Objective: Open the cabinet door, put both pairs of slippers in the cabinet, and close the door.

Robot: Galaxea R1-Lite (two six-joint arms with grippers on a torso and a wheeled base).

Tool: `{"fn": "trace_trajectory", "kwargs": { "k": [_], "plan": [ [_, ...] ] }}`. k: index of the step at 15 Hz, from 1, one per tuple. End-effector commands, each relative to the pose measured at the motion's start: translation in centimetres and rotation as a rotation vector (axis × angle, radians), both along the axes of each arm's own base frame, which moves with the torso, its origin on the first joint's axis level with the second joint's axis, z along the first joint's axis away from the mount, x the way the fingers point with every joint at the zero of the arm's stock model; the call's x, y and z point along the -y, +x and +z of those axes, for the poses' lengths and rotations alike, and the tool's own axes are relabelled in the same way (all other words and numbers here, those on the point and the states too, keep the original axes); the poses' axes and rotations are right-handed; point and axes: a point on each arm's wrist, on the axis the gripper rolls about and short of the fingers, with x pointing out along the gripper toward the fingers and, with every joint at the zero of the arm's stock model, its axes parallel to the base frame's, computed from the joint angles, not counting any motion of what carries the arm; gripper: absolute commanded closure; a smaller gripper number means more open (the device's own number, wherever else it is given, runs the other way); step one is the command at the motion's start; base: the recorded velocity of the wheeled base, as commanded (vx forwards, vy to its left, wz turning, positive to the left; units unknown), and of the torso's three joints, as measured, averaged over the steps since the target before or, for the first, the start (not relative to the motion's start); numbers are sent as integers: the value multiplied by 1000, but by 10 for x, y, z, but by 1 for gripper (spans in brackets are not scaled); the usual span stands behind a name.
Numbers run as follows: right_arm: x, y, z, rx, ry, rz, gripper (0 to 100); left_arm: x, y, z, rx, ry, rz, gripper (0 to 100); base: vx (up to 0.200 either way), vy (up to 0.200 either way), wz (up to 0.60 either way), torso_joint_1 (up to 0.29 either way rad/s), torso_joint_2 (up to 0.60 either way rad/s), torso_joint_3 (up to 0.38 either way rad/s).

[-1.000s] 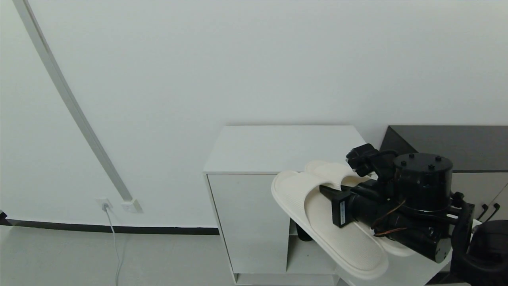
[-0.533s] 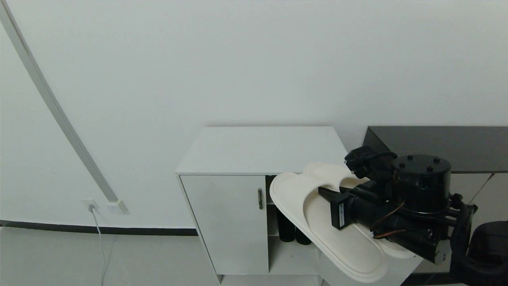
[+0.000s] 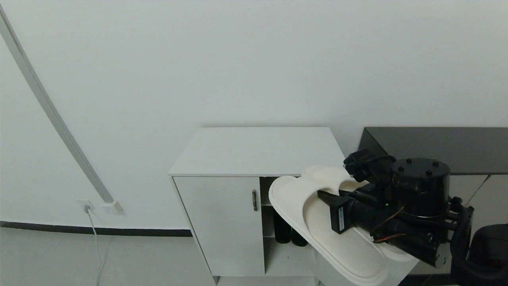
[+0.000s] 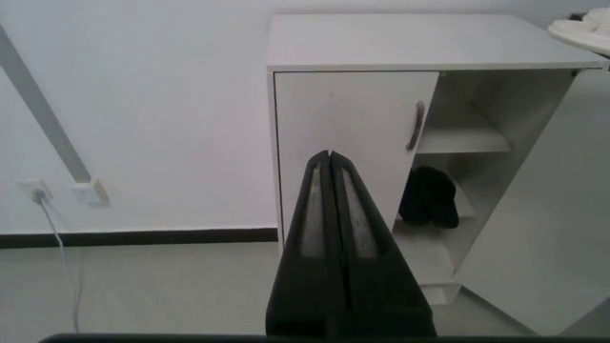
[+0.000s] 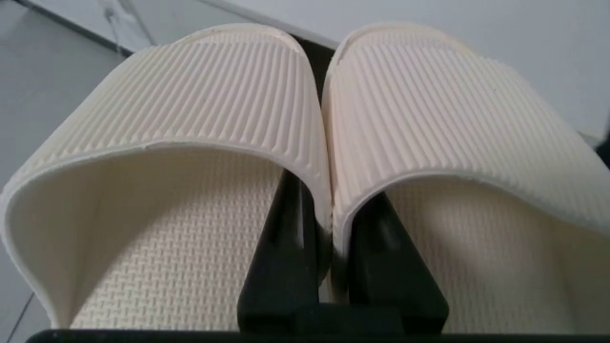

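A white cabinet (image 3: 254,151) stands against the wall, its left door (image 3: 218,222) closed and its right door (image 3: 397,274) swung open toward me. A dark pair of slippers (image 3: 287,234) stands on the lower shelf inside. My right gripper (image 3: 331,196) is shut on a cream pair of slippers (image 3: 313,214), held in front of the open compartment. Its fingers pinch the two inner straps together (image 5: 332,238). My left gripper (image 4: 330,191) is shut and empty, well back from the cabinet (image 4: 410,43) and facing its closed door and handle (image 4: 416,126).
A dark-topped unit (image 3: 436,147) adjoins the cabinet on the right. A wall socket with a cable (image 3: 85,206) and a slanted cable duct (image 3: 47,107) are on the wall to the left. Bare floor lies in front of the cabinet.
The head camera has shifted, so the cabinet sits further left in the picture and its open inside shows. The right gripper keeps the cream slippers in the same hold.
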Motion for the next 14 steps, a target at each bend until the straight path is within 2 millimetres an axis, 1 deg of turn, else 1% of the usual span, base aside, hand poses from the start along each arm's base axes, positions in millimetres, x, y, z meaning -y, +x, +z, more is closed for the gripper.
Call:
{"fn": "trace_trajectory", "kwargs": {
  "k": [1, 6, 8, 14],
  "plan": [
    [1, 0, -1, -4, 0, 1, 100, 0, 0, 0, -1, 0, 0, 100, 0, 0, 0, 0, 0, 0],
    [1, -3, -8, -6, -42, 11, 100, 0, 0, 0, -1, 0, 2, 100, 0, 0, 0, 0, 0, 0],
    [-1, -6, -7, -5, -41, 24, 100, 0, 0, 0, -1, 1, 0, 100, 0, 0, -600, 7, -2, 2],
    [-2, -7, -8, -9, -44, 31, 100, 0, 0, 0, -1, 1, 0, 100, 0, 0, 0, 0, 0, 0]
  ]
}}
